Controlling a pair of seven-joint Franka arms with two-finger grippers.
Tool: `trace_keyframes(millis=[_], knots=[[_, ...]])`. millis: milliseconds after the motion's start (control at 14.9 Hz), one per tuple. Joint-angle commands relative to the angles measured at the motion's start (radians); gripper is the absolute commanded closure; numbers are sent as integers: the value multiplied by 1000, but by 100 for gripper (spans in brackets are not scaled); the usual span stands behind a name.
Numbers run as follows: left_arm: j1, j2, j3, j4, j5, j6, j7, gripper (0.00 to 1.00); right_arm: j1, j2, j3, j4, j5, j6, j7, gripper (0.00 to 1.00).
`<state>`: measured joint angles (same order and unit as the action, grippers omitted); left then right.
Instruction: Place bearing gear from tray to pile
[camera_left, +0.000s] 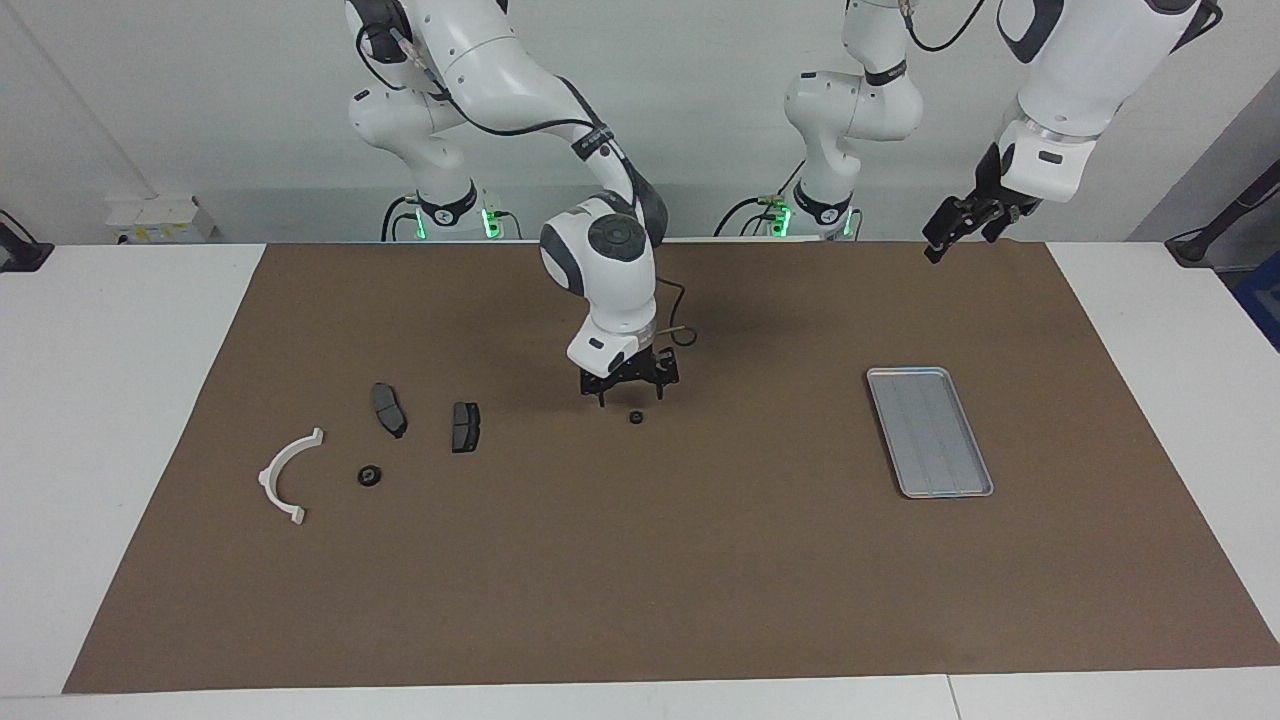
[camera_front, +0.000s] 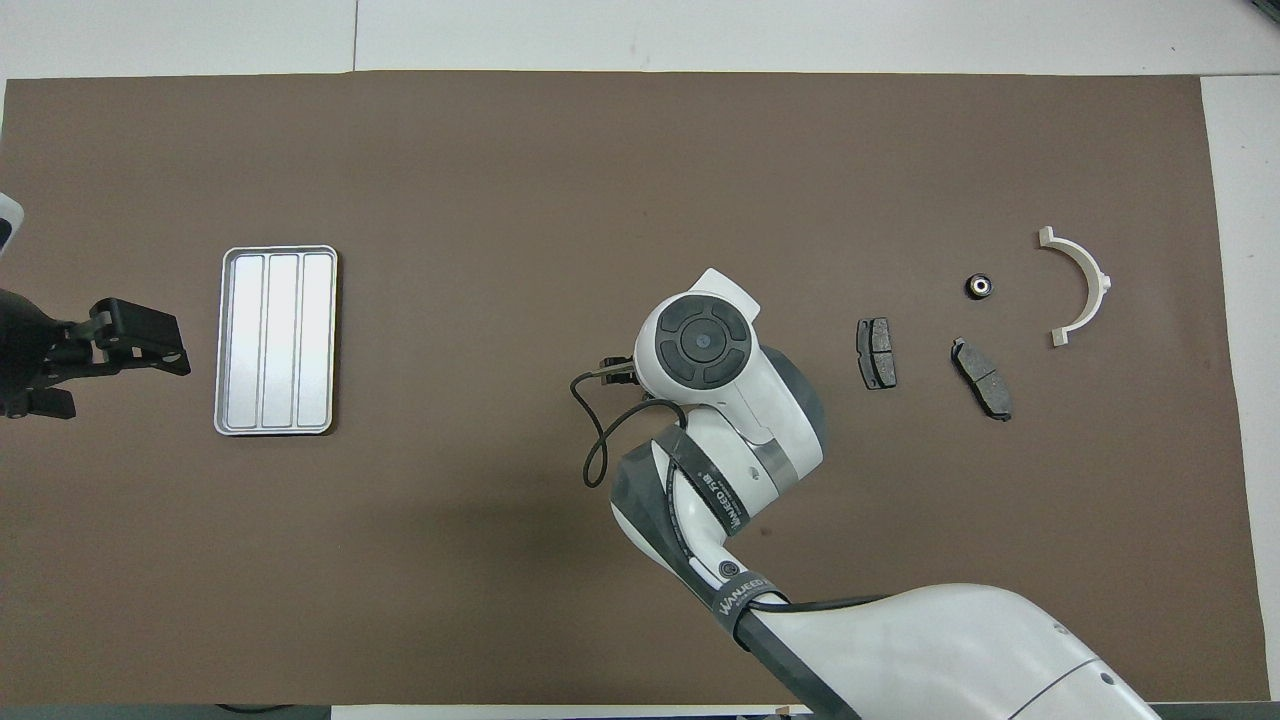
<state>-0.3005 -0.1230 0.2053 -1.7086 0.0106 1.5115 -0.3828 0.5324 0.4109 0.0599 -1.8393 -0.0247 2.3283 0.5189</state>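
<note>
A small dark bearing gear (camera_left: 635, 417) lies on the brown mat mid-table, between the tray and the pile. My right gripper (camera_left: 631, 397) hangs open just over it, fingers apart and not touching it. In the overhead view the right wrist hides this gear and the gripper. The silver-grey tray (camera_left: 930, 432) (camera_front: 277, 340) lies empty toward the left arm's end. The pile lies toward the right arm's end: a white half-ring bracket (camera_left: 288, 476) (camera_front: 1084, 285), two brake pads (camera_left: 389, 409) (camera_left: 465, 427) and a second bearing gear (camera_left: 370, 475) (camera_front: 979, 286). My left gripper (camera_left: 948, 232) (camera_front: 140, 340) is moving, raised beside the tray.
The brown mat (camera_left: 640, 600) covers most of the white table. A thin black cable (camera_front: 592, 440) loops from the right wrist. The brake pads (camera_front: 876, 353) (camera_front: 982, 377) lie nearer the robots than the bracket.
</note>
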Motion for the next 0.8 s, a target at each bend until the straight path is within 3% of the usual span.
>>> trace_keyframes(millis=[0,335,536,737], knots=[[114,16,-85,56,15,-34,54,0,-12,23,8,-5,5,54,-25,0],[224,49,-153,107,12,-30,99,0,-5,40,8,-1,6,74,-16,1],[227,84,-153,113,11,-16,102,0,-2,51,8,-3,6,77,-14,7],[228,95,-153,133,8,-34,104,0,1,54,9,-3,6,77,-11,26]])
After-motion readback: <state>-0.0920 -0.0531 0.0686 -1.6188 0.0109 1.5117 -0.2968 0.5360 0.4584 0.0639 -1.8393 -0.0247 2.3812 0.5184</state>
